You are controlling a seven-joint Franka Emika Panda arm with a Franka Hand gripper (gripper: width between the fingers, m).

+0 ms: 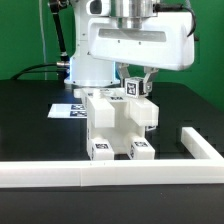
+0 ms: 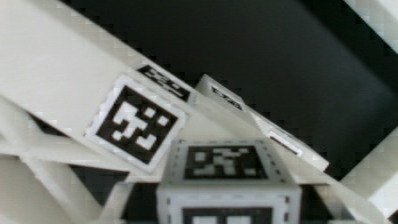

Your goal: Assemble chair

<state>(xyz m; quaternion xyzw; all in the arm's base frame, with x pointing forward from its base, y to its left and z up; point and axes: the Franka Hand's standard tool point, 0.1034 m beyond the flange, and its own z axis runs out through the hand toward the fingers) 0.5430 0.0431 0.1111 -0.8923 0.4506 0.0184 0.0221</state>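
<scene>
The partly built white chair point(image 1: 118, 122) stands on the black table near the front rail, with tags on its two front feet point(image 1: 100, 150). My gripper point(image 1: 136, 90) hangs right over its top rear, on the exterior view's right side. It is shut on a small white tagged chair piece point(image 1: 131, 88) that touches the top of the assembly. In the wrist view this blocky piece point(image 2: 226, 160) fills the middle between my fingers point(image 2: 365, 180). A tilted tagged panel point(image 2: 135, 122) of the chair lies close beside it. The joint under the piece is hidden.
A long low white border rail point(image 1: 60, 175) runs along the table's front and turns back at the exterior view's right point(image 1: 200, 148). The marker board point(image 1: 68, 109) lies flat behind the chair on the exterior view's left. The robot's white base point(image 1: 85, 65) stands at the back.
</scene>
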